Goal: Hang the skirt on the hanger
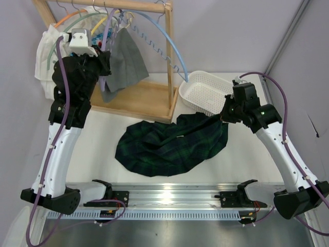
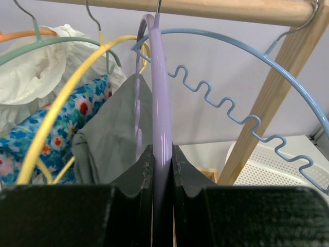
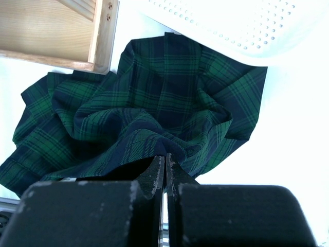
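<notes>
Left jaws: clamped on the hanger [image 2: 160, 113], gripping its lower part edge-on, with the plastic pinched tight between them.
Hanger: pale lavender plastic, glossy, seen as a thin upright arc. A scalloped bar shows just behind its left side. Its top hangs from the wooden rail [image 2: 231, 7] of the rack at the far left of the desk [image 1: 103, 139].
Right jaws: closed on a raised fold of the skirt [image 1: 169, 141], with cloth bunched at their tips.
Skirt: dark green and navy plaid, crumpled in a wide heap in the middle of the desk, just in front of the rack's wooden base [image 1: 139, 98]. Its right part is pulled up off the surface toward the right jaws, and its far edge reaches the white basket [image 1: 205, 90].
Left arm [image 1: 67, 118]: stretched up and away from its base, wrist raised to the rack, level with the hanging garments.
Right arm [image 1: 277, 144]: leaning inward and to the left from its base, wrist well above the desk over the skirt's right edge, just in front of the basket.
Beside the hanger: a light blue hanger [image 2: 231, 110] with a wavy bar hangs to its right. A grey garment [image 2: 118, 123], a yellow hanger [image 2: 67, 98], floral cloth [image 2: 61, 123] and a white garment [image 2: 36, 67] are to its left.
</notes>
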`<action>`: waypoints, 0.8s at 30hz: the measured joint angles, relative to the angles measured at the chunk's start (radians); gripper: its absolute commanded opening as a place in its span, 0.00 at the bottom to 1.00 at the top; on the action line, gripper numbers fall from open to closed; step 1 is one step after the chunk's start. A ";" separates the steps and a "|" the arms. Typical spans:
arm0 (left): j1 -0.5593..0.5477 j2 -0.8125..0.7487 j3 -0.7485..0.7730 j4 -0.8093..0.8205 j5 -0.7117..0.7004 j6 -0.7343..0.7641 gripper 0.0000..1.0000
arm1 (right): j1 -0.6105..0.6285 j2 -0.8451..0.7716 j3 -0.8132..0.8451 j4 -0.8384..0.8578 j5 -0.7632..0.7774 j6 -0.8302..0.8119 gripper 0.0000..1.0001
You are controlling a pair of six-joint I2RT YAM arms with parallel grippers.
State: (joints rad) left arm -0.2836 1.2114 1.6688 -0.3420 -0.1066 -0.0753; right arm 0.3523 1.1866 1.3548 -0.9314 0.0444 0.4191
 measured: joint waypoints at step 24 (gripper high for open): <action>0.048 0.139 0.014 0.095 0.166 -0.076 0.00 | 0.005 -0.033 -0.021 0.002 0.028 0.018 0.00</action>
State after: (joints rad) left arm -0.2359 1.3502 1.6829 -0.2474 0.0593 -0.1509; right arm 0.3569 1.1534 1.3334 -0.9295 0.0727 0.4370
